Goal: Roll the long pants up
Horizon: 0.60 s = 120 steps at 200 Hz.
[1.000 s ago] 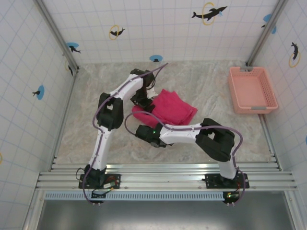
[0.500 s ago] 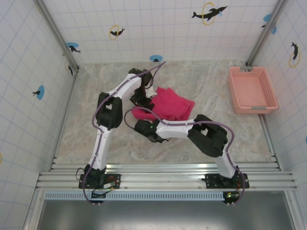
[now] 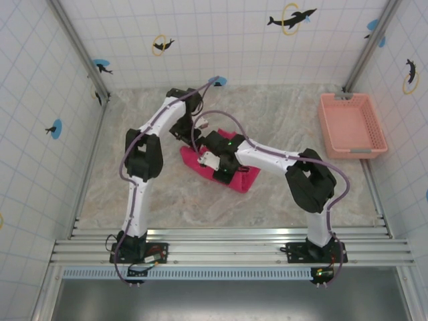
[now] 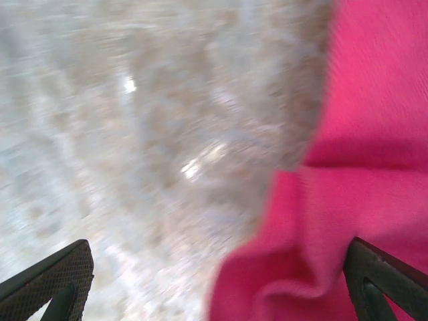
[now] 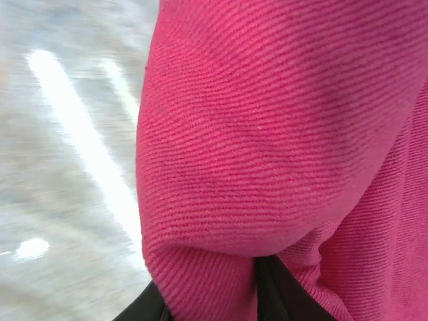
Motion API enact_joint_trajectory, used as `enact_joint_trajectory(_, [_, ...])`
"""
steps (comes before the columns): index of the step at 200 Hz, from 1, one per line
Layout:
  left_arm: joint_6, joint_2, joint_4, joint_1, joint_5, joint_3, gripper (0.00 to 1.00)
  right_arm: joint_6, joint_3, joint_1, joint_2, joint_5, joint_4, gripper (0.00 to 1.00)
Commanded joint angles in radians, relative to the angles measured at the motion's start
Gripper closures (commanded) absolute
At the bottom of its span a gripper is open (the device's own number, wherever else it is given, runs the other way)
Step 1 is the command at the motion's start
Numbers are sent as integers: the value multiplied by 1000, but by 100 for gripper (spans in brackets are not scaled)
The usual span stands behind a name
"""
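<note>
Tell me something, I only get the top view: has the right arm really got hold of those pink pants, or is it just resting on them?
Observer: Its wrist camera shows a fold of the pants bulging out from between the right jaws, so the cloth looks pinched, not just touched.
Operator: And the left arm, is it gripping too?
Observer: No. Its wrist camera shows the left jaws wide open, with one finger over the table and the other over the rumpled edge of the pants.
</note>
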Motion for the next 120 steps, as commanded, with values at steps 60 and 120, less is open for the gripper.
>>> enact_joint_trajectory(60, [-48, -89, -75, 12, -140, 46, 3, 391, 17, -224, 7, -799, -123, 87])
enact_joint_trajectory(120, [-51, -112, -85, -26, -152, 7, 2, 392, -169, -353, 102, -867, -41, 87])
